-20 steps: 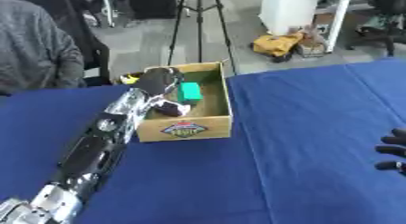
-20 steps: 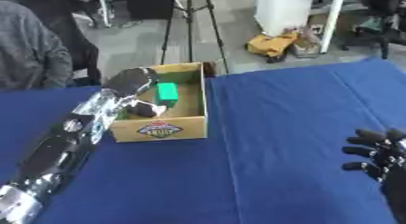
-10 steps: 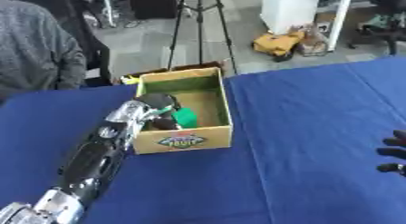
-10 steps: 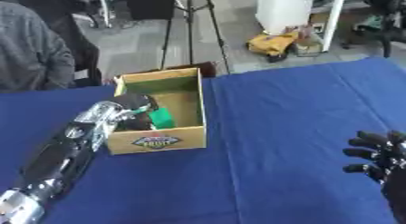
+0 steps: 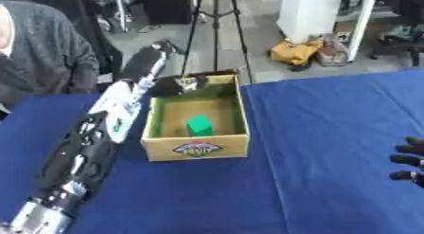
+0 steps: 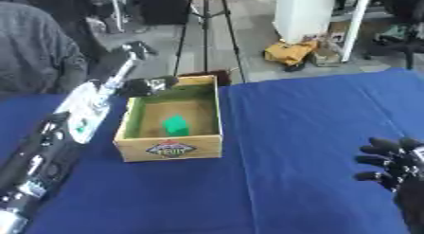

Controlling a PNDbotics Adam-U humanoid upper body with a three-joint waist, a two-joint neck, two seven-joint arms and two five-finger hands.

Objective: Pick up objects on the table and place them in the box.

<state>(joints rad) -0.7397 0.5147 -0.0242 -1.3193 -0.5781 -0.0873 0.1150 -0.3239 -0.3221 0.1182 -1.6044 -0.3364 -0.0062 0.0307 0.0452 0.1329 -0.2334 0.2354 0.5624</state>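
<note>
An open cardboard box [image 5: 196, 148] with a green lining stands on the blue table [image 5: 331, 133], left of centre. A green block [image 5: 198, 124] lies on its floor. My left arm runs up from the lower left along the box's left side. My left hand [image 6: 130, 55] is raised above the box's far left corner, blurred, with its fingers spread. A dark part of it with a pale patch [image 5: 181, 83] hangs over that corner. My right hand [image 6: 396, 167] rests open at the lower right edge, fingers spread, holding nothing.
A person in a grey sweater [image 5: 41, 62] sits at the table's far left edge. Beyond the table are a tripod [image 5: 217, 29], a white pillar [image 5: 308, 13] and a yellow bag [image 5: 296, 53] on the floor.
My left hand has risen out of the box, from over the green block to above the box's far left corner. The green block now shows fully. The right hand has stayed put.
</note>
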